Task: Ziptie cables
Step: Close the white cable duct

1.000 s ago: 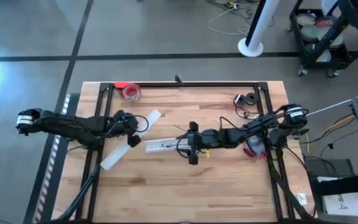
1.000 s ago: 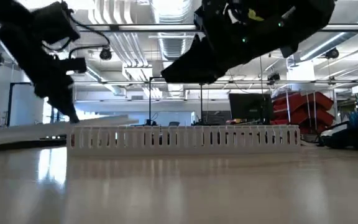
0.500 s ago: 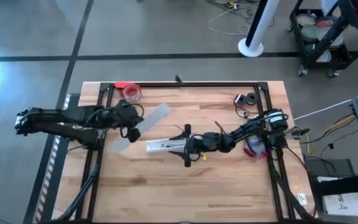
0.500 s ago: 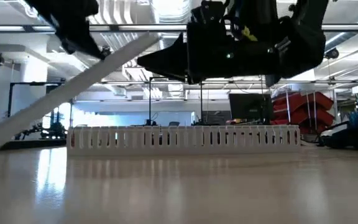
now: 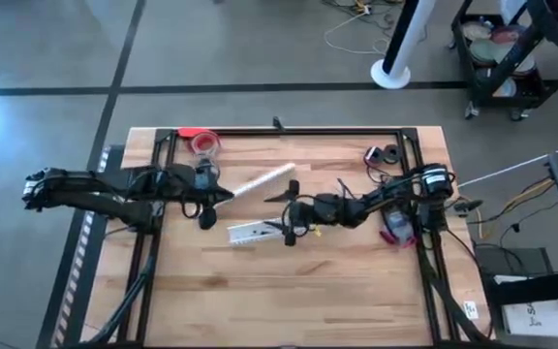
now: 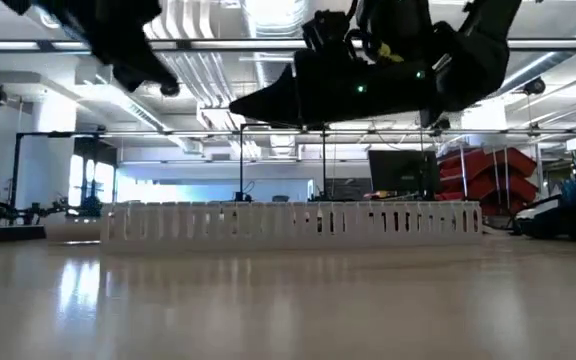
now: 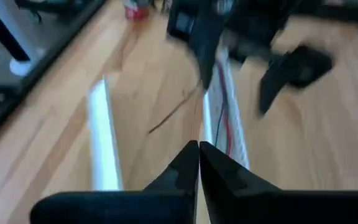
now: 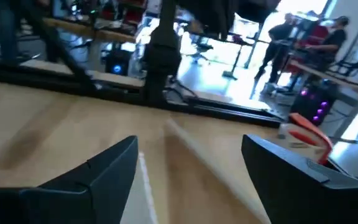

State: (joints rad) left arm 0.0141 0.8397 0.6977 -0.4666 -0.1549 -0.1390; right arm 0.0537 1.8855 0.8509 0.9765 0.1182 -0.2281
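Note:
A white slotted cable duct (image 5: 255,231) lies mid-table, and thin red cables (image 7: 227,124) run along inside it. A thin dark wire (image 7: 174,115) lies loose on the wood beside it. A long white flat strip (image 5: 264,181) stands on its long edge on the table just beyond the duct. My left gripper (image 5: 218,198) is shut next to the strip's left end; in the left wrist view the strip (image 7: 101,134) passes beside the shut fingers, not between them. My right gripper (image 5: 291,209) hangs wide open above the duct's right end, its fingers apart (image 8: 191,180).
A red tape roll (image 5: 204,143) sits at the far left and small black parts (image 5: 386,155) at the far right. A pink object (image 5: 395,231) lies by the right arm's base. A black frame rail (image 5: 289,131) runs along the table's far edge.
The white strip, slanted across the table under my left gripper a second ago, was raised at one end, swung toward the far and right side, and now stands on its long edge beyond the duct. My left gripper went toward the far edge. My right gripper shifted slightly toward the far edge.

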